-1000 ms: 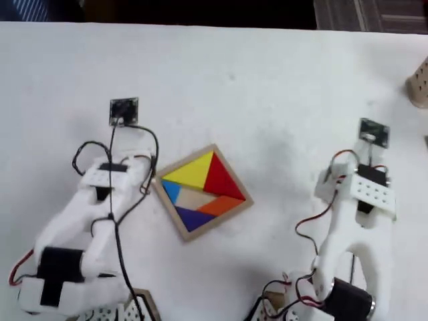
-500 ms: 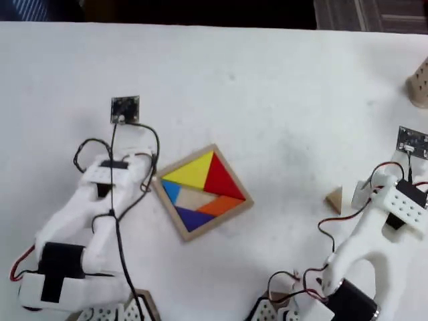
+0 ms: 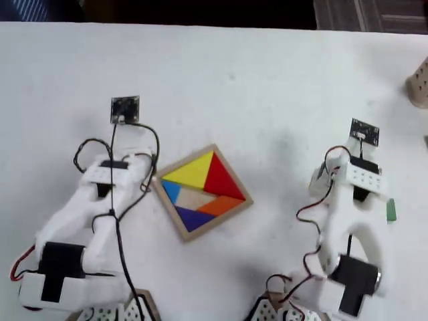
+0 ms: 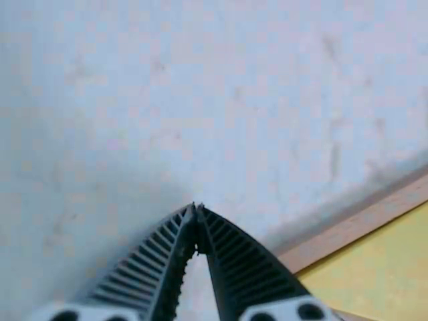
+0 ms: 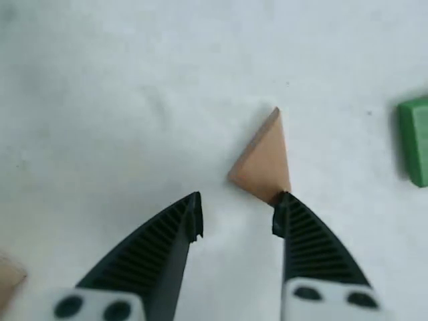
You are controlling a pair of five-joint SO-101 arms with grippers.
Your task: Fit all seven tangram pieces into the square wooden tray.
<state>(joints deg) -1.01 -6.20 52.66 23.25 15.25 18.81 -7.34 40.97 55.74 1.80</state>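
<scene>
The square wooden tray point(image 3: 235, 184) lies turned like a diamond at the table's middle. In it are a yellow piece point(image 3: 190, 172), a red piece point(image 3: 221, 177), a light blue, an orange and a dark blue piece around a pale wood-coloured centre. My left gripper point(image 4: 196, 208) is shut with nothing in it, just off the tray's edge point(image 4: 354, 224) by the yellow piece point(image 4: 378, 274). My right gripper point(image 5: 237, 204) is open over the table, and a tan triangle point(image 5: 262, 160) lies just beyond its fingertips, touching one. A green piece point(image 5: 416, 137) lies farther to the side.
The left arm point(image 3: 100, 194) stands left of the tray and the right arm point(image 3: 351, 194) to its right, with the green piece point(image 3: 390, 210) beside that arm. A perforated wooden object point(image 3: 418, 83) stands at the far right edge. White table stretches behind.
The right arm swung out to the right, uncovering the tan triangle, then came back left over it. The green piece now shows beside it. The left arm kept still.
</scene>
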